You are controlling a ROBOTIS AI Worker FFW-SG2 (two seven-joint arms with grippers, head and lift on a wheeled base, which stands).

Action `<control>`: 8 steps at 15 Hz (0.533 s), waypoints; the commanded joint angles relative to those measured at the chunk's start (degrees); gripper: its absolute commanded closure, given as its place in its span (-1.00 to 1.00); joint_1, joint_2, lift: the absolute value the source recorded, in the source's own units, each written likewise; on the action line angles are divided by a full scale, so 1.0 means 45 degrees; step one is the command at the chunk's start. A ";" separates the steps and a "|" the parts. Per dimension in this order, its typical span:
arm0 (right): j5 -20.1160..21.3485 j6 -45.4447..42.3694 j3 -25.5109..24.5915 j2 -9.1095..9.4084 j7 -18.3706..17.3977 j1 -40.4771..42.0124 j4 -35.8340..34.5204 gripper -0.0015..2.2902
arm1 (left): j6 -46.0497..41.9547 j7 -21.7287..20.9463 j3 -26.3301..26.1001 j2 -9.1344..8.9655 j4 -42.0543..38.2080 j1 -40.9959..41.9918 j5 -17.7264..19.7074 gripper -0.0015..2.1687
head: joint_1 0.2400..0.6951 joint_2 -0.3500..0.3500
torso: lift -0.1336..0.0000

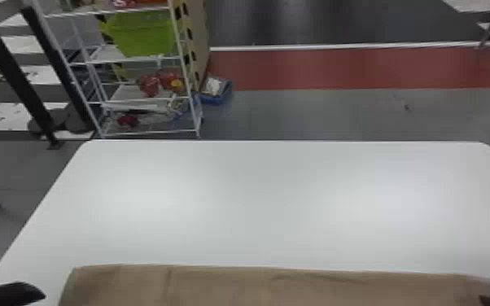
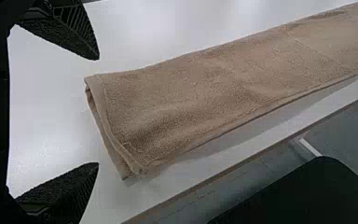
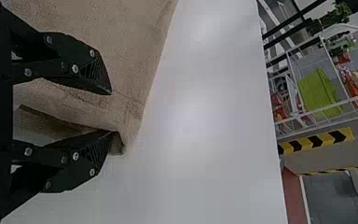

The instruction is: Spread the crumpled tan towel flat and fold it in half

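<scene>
Looks nearer on the right: long tan cloth towel (image 2: 214, 88), one end between parted fingers of the black right gripper (image 3: 111, 113), other (lengthwise) just outside the spread black left gripper (image 2: 98, 111).

Three angles share one smooth white desk (image 1: 256, 195)!
Head camera looks forward and down from above; both wrist cameras peer close at the tan cloth towel (image 1: 215, 287), the right also facing the head view's white metal rack (image 1: 130, 93).

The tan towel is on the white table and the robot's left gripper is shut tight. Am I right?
Not quite: the left gripper isn't shut, it's open, as the left wrist view shows. The tan towel is on the white table.
</scene>
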 commanded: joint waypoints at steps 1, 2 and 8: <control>0.0006 -0.0001 -0.0003 -0.0002 -0.0019 -0.0071 0.0012 -0.33 | -0.0002 -0.0012 -0.0001 0.0000 -0.0003 0.0001 -0.0009 -0.92 | 1.00 0.23 | -0.84; 0.0026 -0.0001 -0.0023 -0.0041 -0.0038 -0.0090 0.0012 -0.26 | -0.0002 -0.0012 0.0019 0.0000 -0.0003 0.0001 0.0010 -0.92 | 1.00 0.23 | -0.84; -0.0111 -0.0118 -0.0140 -0.0041 -0.0292 -0.0110 0.0090 0.15 | 0.1326 -0.0148 -0.0040 0.0040 0.0095 -0.0390 0.0870 -0.91 | 1.00 0.21 | -0.84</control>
